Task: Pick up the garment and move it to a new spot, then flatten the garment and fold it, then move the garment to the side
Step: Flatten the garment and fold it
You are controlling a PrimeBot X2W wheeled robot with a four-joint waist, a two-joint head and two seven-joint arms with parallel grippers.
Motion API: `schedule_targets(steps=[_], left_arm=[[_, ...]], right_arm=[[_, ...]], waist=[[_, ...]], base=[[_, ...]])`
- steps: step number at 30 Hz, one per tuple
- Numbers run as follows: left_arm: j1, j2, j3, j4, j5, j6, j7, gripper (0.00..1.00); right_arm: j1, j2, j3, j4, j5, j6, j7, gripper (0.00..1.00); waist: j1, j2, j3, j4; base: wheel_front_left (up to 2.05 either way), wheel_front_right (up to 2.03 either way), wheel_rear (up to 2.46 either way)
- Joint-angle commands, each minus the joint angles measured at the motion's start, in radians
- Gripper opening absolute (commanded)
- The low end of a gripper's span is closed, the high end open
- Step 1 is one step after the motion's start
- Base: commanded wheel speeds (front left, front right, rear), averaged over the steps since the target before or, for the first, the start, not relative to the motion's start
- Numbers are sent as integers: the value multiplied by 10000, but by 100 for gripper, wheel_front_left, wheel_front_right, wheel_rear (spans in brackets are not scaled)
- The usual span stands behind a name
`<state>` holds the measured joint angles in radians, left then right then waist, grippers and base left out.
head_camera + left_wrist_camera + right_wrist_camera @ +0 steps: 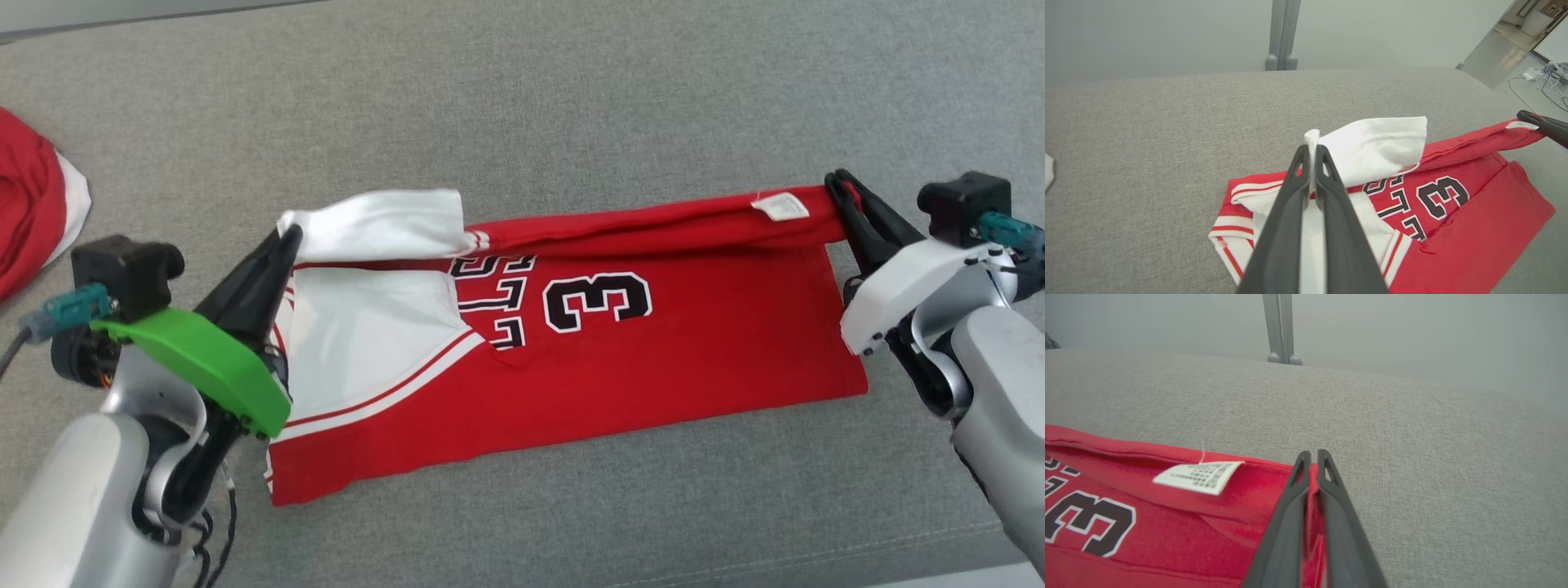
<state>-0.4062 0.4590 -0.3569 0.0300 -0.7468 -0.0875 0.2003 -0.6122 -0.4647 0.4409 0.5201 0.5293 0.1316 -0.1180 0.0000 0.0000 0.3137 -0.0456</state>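
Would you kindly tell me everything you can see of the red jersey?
The jersey is red fabric with white sleeves, striped trim, black lettering and a 3, and a white label. It lies flat on the grey cushion, its far edge lifted between the left gripper, shut on a sleeve, and the right gripper, shut on a red corner.

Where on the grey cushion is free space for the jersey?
Free: the grey cushion behind the jersey, and the strip in front. Crowded: the left edge by another red garment, and both jersey ends, held by left claw and right claw.
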Motion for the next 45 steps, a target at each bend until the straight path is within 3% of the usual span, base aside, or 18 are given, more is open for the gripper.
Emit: schedule_targets(steps=[1, 16, 17, 18, 19, 20, 29, 36, 45], left_arm=[[520, -31, 40, -201, -119, 100, -144, 0], [3122, -706, -242, -509, -565, 563, -1026, 0], [3178, -795, -267, -381, -554, 590, -1102, 0], [3218, -856, -297, -265, -536, 604, -1183, 16], [3220, -892, -308, -103, -448, 615, -1323, 62], [3230, -950, -320, 19, -424, 631, -1412, 100], [3715, -1547, 305, 98, -196, 1227, -3200, 100], [3516, -1868, 308, 349, 327, 1683, -3968, 100], [3001, -2425, 187, 1022, 712, 1930, -4378, 100]], right_arm=[[440, 21, -297, -207, -175, -18, -96, 0], [3257, 1090, -2703, -2228, -1431, -17, 643, 0], [3375, 1198, -2827, -2266, -1453, -17, 670, 16], [3467, 1286, -2923, -2286, -1491, -17, 678, 36], [3561, 1395, -3067, -2331, -1558, -18, 600, 100], [3645, 1492, -3168, -2376, -1582, -17, 561, 100], [4837, 2366, -4632, -3055, -1940, -17, 133, 100], [5322, 2798, -5383, -3563, -2180, -17, 890, 100], [4976, 2466, -5162, -2665, -2050, -17, 2322, 100]], waist=[[0, 0, -461, 320], [0, 0, -771, 554], [0, 0, -770, 558], [0, 0, -774, 555], [0, 0, -783, 541], [0, 0, -792, 526], [0, 0, -1071, 418], [0, 0, -1422, 508], [0, 0, -1628, 1093]], base=[[0, 0, 0], [0, 0, 0], [0, 0, 0], [0, 0, 0], [0, 0, 0], [0, 0, 0], [0, 0, 0], [0, 0, 0], [0, 0, 0]])
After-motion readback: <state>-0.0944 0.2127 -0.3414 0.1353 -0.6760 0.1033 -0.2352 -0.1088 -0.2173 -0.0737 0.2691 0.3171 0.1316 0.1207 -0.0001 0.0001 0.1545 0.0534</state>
